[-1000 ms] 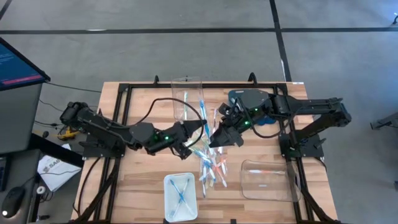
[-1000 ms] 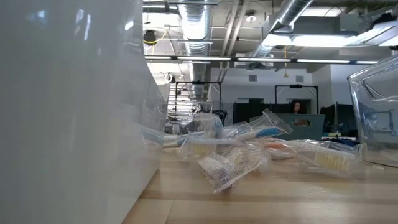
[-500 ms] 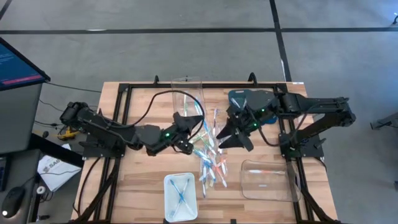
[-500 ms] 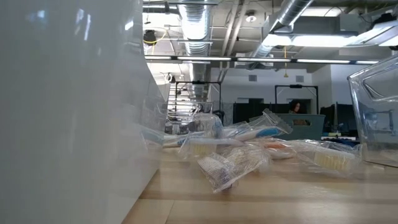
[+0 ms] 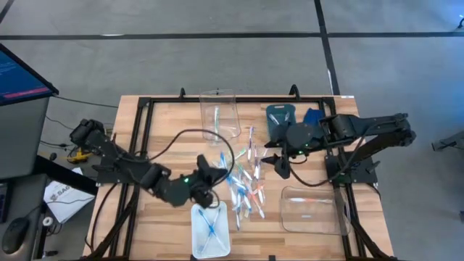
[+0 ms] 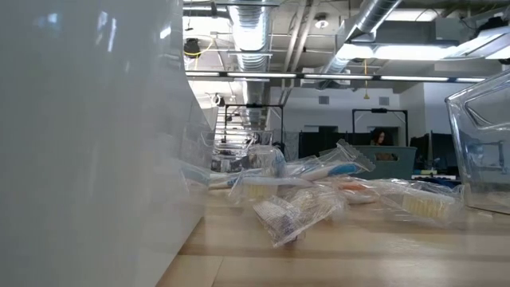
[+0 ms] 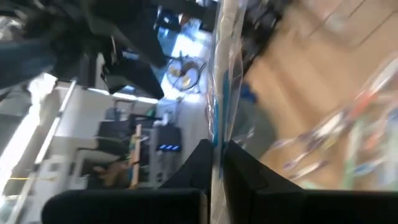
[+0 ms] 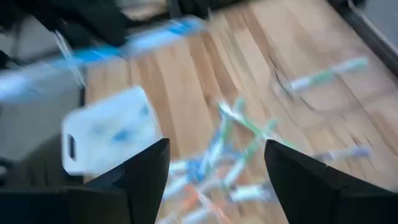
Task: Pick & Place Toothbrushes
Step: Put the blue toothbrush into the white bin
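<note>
Toothbrush (image 7: 219, 93) stands clamped in the left pincer (image 7: 217, 163); right pincer (image 8: 214, 165) gapes above the pile (image 5: 245, 185).

Open-plan lab: exposed ceiling ducts (image 6: 255, 36), monitors (image 6: 382, 142)

No legible txt, labels, brands or nos. in any view, except about "SAG…" on white bag at left. Monitor (image 5: 18, 69) at table's left edge shows pink/blue lines, too small to read. Wrapped toothbrushes (image 6: 319, 179): no readable print.
</note>
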